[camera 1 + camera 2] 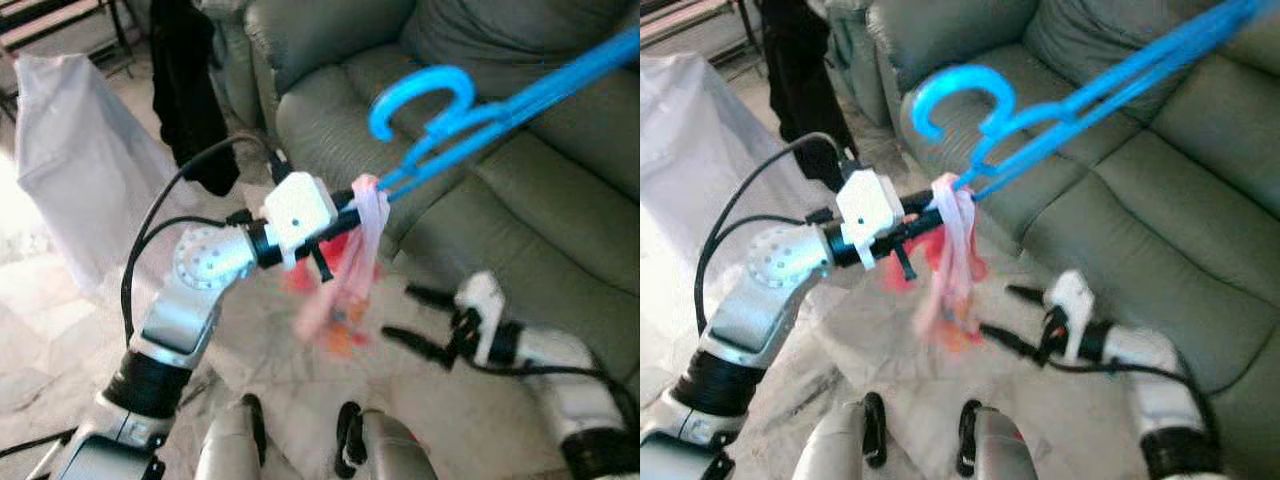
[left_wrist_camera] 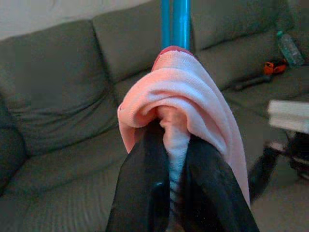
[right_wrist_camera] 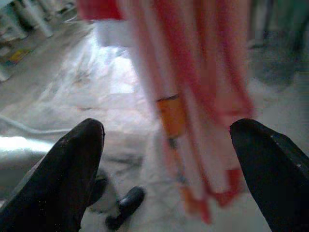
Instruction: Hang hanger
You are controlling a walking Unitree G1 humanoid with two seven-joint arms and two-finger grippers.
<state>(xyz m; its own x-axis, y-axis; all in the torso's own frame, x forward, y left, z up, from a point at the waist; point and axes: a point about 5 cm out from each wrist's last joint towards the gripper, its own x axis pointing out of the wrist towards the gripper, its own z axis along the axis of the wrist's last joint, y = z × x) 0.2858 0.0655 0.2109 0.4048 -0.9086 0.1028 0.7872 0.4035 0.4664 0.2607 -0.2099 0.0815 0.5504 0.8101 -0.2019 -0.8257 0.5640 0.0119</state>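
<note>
Right gripper (image 1: 410, 315): low and nearest, above the pale marbled floor (image 1: 60, 330); its two black fingers (image 3: 72, 164) stand wide apart, holding nothing; the hanging cloth dangles just ahead of the gap.
Left gripper (image 1: 350, 205): raised at mid height on a silver arm with black cables; fingers (image 2: 145, 188) pressed together, clamped on a fold of the pink cloth where it wraps the hanger's end.
Pink cloth (image 1: 345, 290): soft knit, pale pink with red and orange bands, bunched at the grip and falling in a loose, blurred strip.
Hanger (image 1: 470, 110): bright blue plastic, smooth, thin double bars running up and away to the robot's right; curved open hook (image 1: 420, 95) in the air over the sofa, touching nothing.
Sofa (image 1: 560, 200): grey-green, padded, finely ribbed cushions, behind both arms.
Farther back: a white garment (image 1: 70, 150) and a black garment (image 1: 185, 80) hanging at the robot's left.
Step in hand (judgement): bringing the open right gripper to the hanging cloth; no rail is clearly visible.
Doing it well (judgement): keep the clamp firm, hold the hook's opening downward, lower it over the rail before releasing; bring the free gripper to the cloth to take hold of it.
</note>
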